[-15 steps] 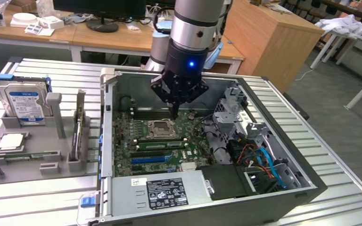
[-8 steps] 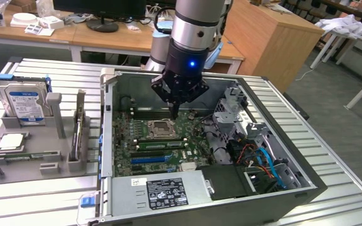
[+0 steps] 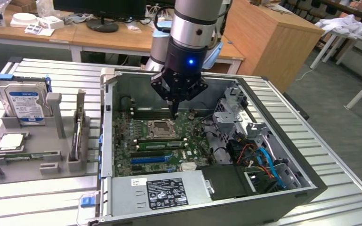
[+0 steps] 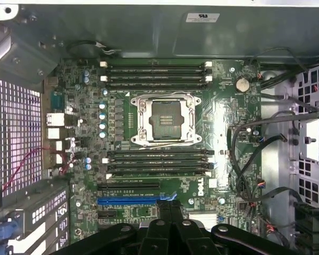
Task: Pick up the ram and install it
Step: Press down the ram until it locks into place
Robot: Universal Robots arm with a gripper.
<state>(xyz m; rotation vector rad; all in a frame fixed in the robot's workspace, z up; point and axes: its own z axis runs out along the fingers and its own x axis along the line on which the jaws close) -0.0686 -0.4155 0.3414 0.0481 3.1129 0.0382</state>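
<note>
Inside the open computer case, the pincer is held pressed together and empty over the motherboard – the ram is kept apart in a grey holder on the worktop, still uncollected.

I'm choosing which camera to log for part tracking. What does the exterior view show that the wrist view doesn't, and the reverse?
Exterior view's own: the grey tray beside the case, with the hard drive upright, the processor chip lying flat and the ram, a thin stick on edge; also the power supply.
Wrist view's own: the coin battery and red wires by the rear grille.
Shared: the shut gripper over the motherboard, the empty processor socket and the dark memory slots.
</note>
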